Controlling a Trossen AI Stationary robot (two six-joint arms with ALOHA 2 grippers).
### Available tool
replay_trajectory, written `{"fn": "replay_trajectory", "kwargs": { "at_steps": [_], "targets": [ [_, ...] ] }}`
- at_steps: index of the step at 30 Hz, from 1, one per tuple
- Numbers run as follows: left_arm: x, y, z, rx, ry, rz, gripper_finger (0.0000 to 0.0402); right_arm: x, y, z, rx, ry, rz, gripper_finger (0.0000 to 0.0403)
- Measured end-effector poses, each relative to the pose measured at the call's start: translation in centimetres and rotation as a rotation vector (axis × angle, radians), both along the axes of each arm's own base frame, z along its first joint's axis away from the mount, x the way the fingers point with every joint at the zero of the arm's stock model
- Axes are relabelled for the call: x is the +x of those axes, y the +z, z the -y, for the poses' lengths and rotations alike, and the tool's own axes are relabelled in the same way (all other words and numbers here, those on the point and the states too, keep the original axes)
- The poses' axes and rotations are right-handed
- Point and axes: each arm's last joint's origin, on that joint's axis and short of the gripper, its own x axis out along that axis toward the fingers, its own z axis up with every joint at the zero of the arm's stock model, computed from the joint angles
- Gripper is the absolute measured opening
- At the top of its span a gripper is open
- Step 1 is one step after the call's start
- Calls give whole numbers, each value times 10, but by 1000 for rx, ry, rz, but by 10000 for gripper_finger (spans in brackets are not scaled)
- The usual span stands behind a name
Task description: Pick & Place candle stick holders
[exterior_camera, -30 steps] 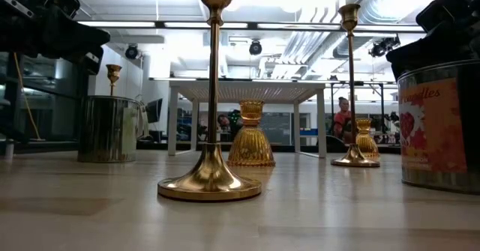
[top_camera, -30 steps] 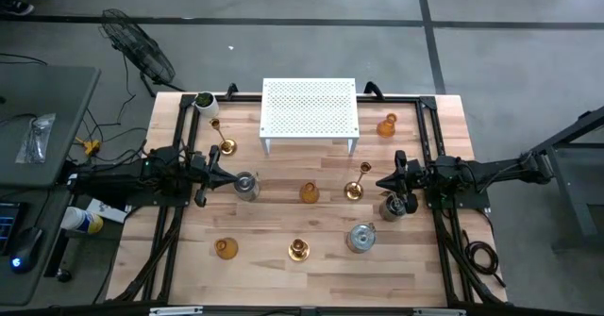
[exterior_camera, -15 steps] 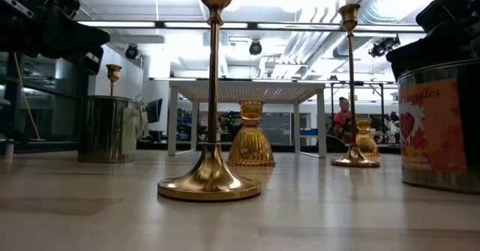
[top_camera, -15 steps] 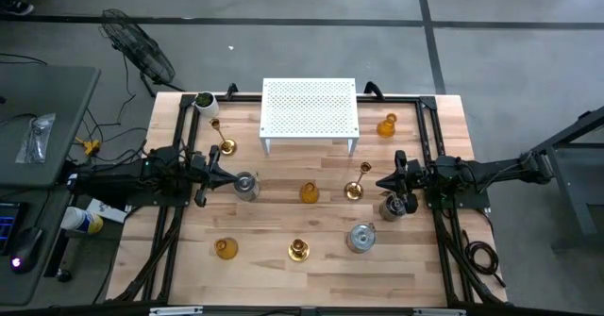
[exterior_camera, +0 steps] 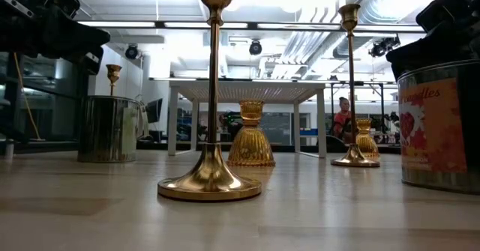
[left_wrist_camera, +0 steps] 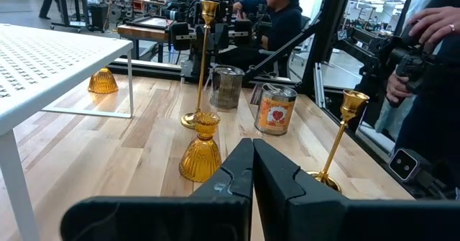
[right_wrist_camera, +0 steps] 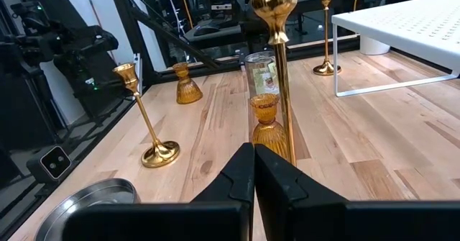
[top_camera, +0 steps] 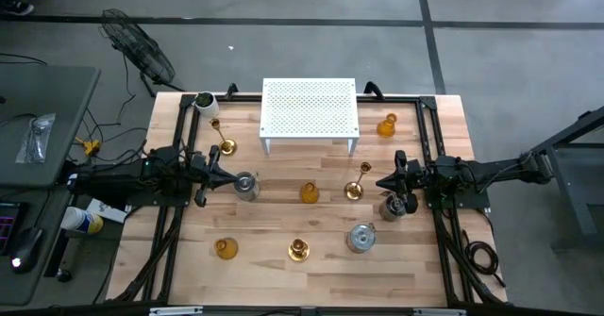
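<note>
Right now my left gripper (top_camera: 223, 174) hangs over the left middle of the wooden table (top_camera: 283, 278) with its fingers (left_wrist_camera: 237, 176) pressed together on nothing, and my right gripper (top_camera: 381, 182) mirrors it at the right side, fingers (right_wrist_camera: 244, 173) likewise closed and empty. Just beyond my left fingertips stands a squat silver cup (top_camera: 246, 186), the nearest thing in that arm's way. Just ahead of my right fingertips rises a slim gold stemmed stick (top_camera: 355, 186), so close that its shaft fills the middle of the right wrist view; a second silver cup (top_camera: 393, 207) sits right beside that arm. Between the two grippers an amber glass holder (top_camera: 310, 193) stands alone, bell-shaped and ribbed, as the low view shows. Nearer the front edge are another amber holder (top_camera: 226, 249), a gold stick (top_camera: 299, 250) on its round base, and a third silver cup (top_camera: 361, 237) bearing a red and orange label. Toward the back, a third gold stick (top_camera: 224, 146) stands near the left rail, and the last amber holder (top_camera: 387, 125) sits to the right of the white perforated rack (top_camera: 310, 108), whose top is bare. At the back left corner a white cup (top_camera: 205, 101) holds something dark. Past the table's right side, in the left wrist view, a person (left_wrist_camera: 284, 11) sits, and a hand (left_wrist_camera: 435, 25) shows by some gear.
</note>
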Motion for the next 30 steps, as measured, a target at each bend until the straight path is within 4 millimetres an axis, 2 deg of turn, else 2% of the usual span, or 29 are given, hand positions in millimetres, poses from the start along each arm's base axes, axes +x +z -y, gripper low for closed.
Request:
{"fn": "replay_trajectory", "kwargs": {
  "at_steps": [16, 24, 27, 30],
  "targets": [
    [0, 0, 0, 0, 0, 0, 0, 0, 1, 1, 135, -49, -1, 3],
    [0, 0, 0, 0, 0, 0, 0, 1, 0, 3, 107, -127, -3, 5],
    [0, 0, 0, 0, 0, 0, 0, 2, -2, 3, 52, -114, -22, 26],
    [0, 0, 0, 0, 0, 0, 0, 3, -4, 3, 38, -116, -42, 72]
  ]
}}
